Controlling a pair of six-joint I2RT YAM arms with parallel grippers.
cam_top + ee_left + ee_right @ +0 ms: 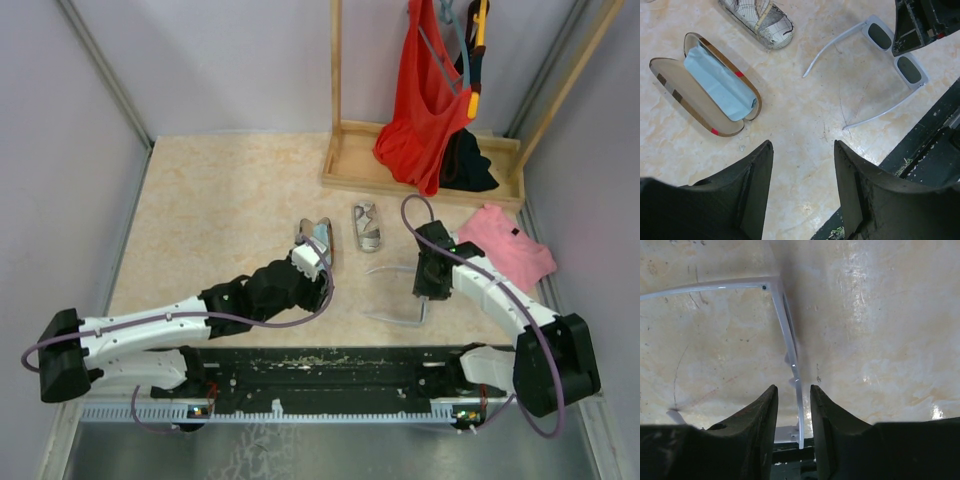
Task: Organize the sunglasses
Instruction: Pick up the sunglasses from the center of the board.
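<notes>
The white-framed sunglasses (894, 57) lie open on the table, arms spread toward the left arm. My right gripper (794, 390) stands over their front bar (783, 325), one finger on each side with a narrow gap left on both, so it is open around the frame. From above, the right gripper (425, 298) covers part of the frame and only the arms (398, 318) and the frame's near end show. My left gripper (802, 145) hovers open over bare table with nothing between its fingers. From above, the left gripper (318, 252) is beside the brown-striped case.
A brown-striped case (670, 85) lies open with a light blue cloth (715, 82) inside. A shut grey-patterned case (757, 17) sits to the right of it. A pink cloth (505, 245) lies at the right, and a wooden rack (350, 160) with a red garment (425, 90) stands at the back.
</notes>
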